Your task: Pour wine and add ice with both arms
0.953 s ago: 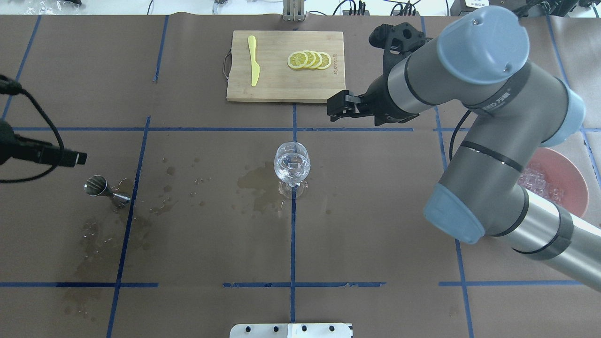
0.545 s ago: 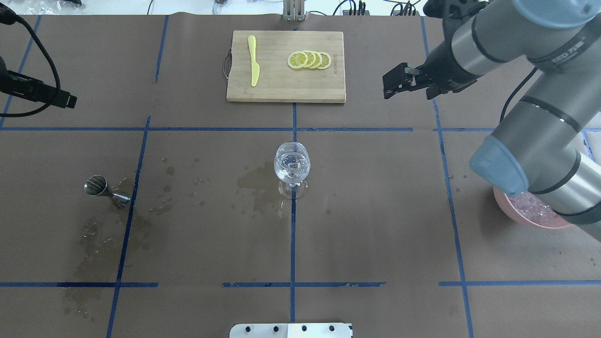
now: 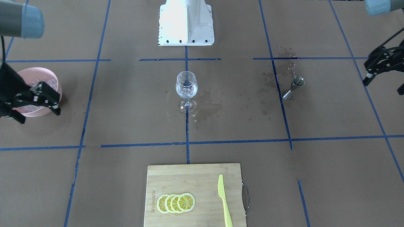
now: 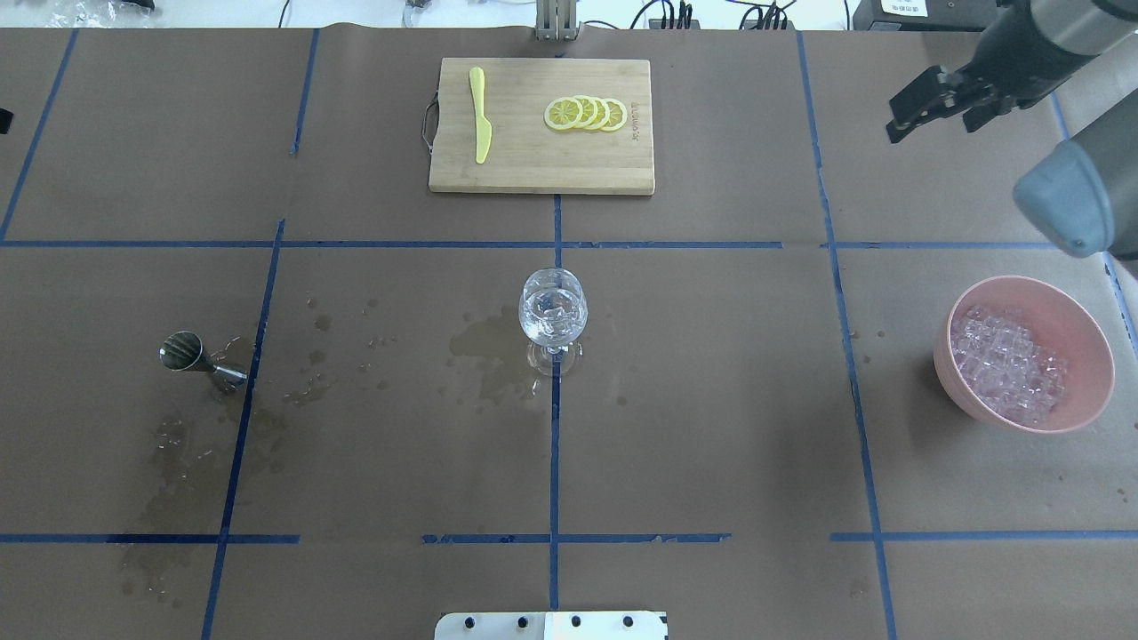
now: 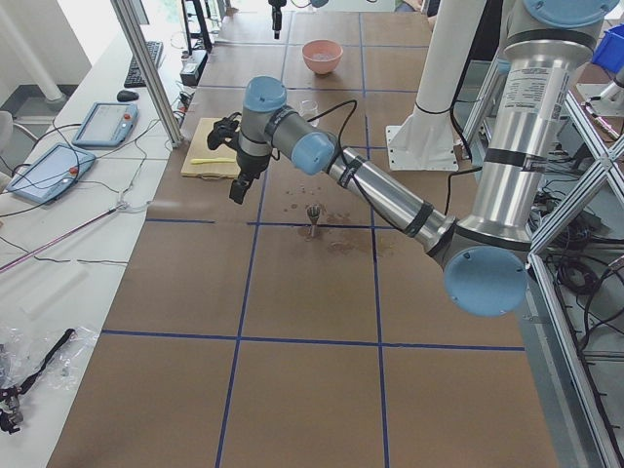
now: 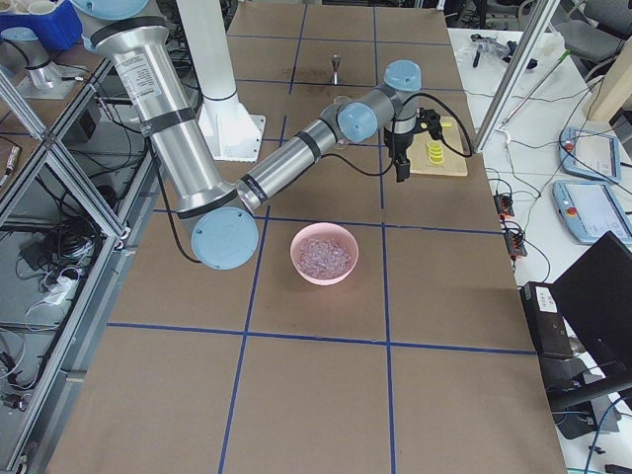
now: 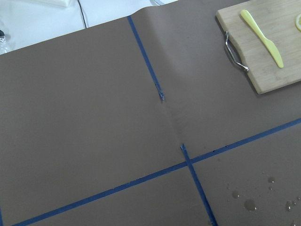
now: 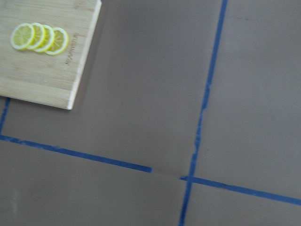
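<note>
I count: one wine glass [image 4: 552, 313], one jigger [image 4: 197, 357], one pink bowl [image 4: 1091, 343], ice cubes [image 4: 1005, 360] beyond counting in heap, one cutting board [image 4: 533, 164], four lemon slices [image 4: 586, 114], one yellow knife [image 4: 480, 116].

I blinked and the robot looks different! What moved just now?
The right gripper swung away to the far right corner; the left gripper slid off to the left. Nothing was grabbed. Glass, metal cup and bowl stayed put.

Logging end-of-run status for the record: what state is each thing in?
Wine glass: upright, partly filled.
Jigger: standing, unheld.
Pink bowl: holding ice.
Left end effector: open, empty.
Right end effector: open, empty.
Table paper: wet in patches.
</note>
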`<state>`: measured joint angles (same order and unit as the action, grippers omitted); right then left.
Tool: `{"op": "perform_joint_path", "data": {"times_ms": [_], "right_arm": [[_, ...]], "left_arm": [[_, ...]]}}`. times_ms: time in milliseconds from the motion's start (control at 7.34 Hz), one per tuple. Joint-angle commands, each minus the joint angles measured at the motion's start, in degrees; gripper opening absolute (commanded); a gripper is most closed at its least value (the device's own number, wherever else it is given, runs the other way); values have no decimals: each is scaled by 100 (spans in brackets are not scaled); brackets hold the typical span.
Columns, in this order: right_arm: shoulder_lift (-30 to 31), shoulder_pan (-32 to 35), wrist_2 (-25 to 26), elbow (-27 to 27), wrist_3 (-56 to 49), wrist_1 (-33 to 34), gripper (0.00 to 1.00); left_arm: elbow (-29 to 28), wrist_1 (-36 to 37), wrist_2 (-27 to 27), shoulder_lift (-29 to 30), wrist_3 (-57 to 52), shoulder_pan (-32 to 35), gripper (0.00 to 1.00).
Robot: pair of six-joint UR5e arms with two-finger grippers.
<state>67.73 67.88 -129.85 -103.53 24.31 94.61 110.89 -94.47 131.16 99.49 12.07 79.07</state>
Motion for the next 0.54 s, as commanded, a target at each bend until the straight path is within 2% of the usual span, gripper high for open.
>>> {"op": "perform_joint_path", "data": {"times_ms": [0,136,409], "right_arm": [[458,811,-250,516,-1686,215,100],[712,1119,-268,605,-2259,216,100],[1118,1726,-338,597,-3305,714,100]], "left_arm": [[-689,8,355,-218,-975,800,100],[-831,-1,514,-506,-1196,925,100],[-1016,-62,533,-1016,-1382,970,100]]}}
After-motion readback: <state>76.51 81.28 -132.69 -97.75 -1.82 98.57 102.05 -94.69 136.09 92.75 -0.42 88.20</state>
